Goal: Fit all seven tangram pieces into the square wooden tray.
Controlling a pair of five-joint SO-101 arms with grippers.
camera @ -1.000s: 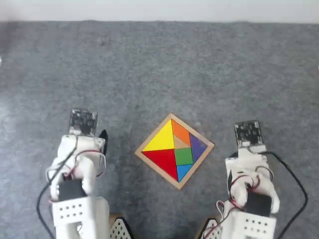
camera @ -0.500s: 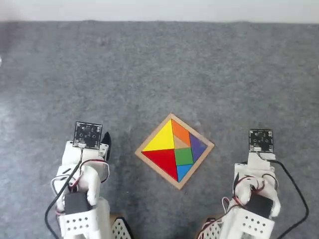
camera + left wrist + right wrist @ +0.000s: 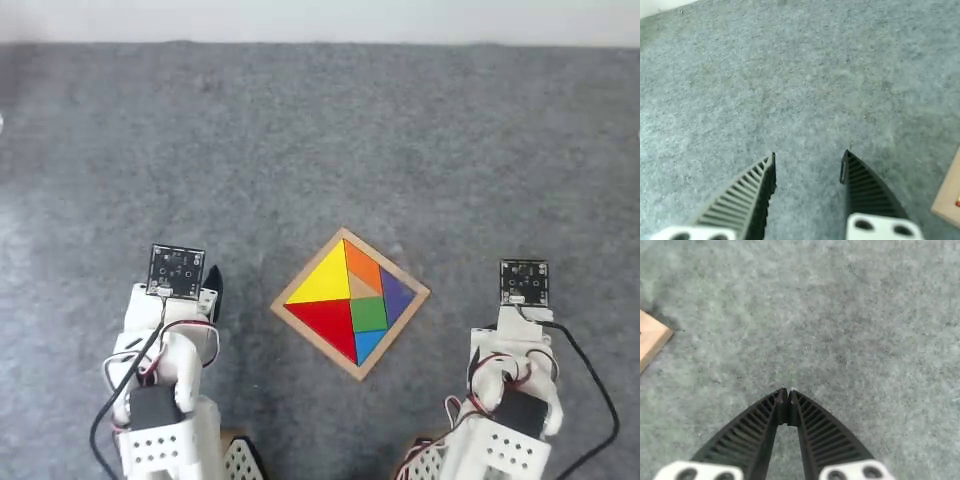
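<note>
**Tangram pieces [image 3: 368, 313] fill all but one gap in the tray; both arms stand off**

In the high view the square wooden tray [image 3: 359, 372] lies on the grey mat [image 3: 300, 130] between the two arms. It is turned like a diamond, with its corners at 12, 3, 6 and 9 o'clock. Inside it, the yellow triangle [image 3: 325, 280] takes the 10 o'clock part and the red triangle [image 3: 328, 322] the 8 o'clock part. The orange piece [image 3: 362, 268] sits toward 1 o'clock, the purple piece [image 3: 396, 296] toward 3 o'clock and the blue triangle [image 3: 367, 344] toward 6 o'clock. The green square [image 3: 368, 313] sits just right of centre. A small tan triangle [image 3: 360, 288] lies above the green square; it is bare tray floor, the empty place of the seventh piece.

The left gripper [image 3: 809, 156] hangs over bare mat with its jaws apart and nothing between them. The tray lies at about 3 o'clock from it, close by. The right gripper [image 3: 788, 391] has its jaws pressed together, empty, and the tray lies at about 9 o'clock from it, farther off. A square tray has no long axis, but its 9-to-3 diagonal points at both arms, so each faces a corner and not a flat side.

No loose piece shows on the mat, but the job isn't finished. If a nudge is needed to seat a piece, the left arm is the nearer.
</note>
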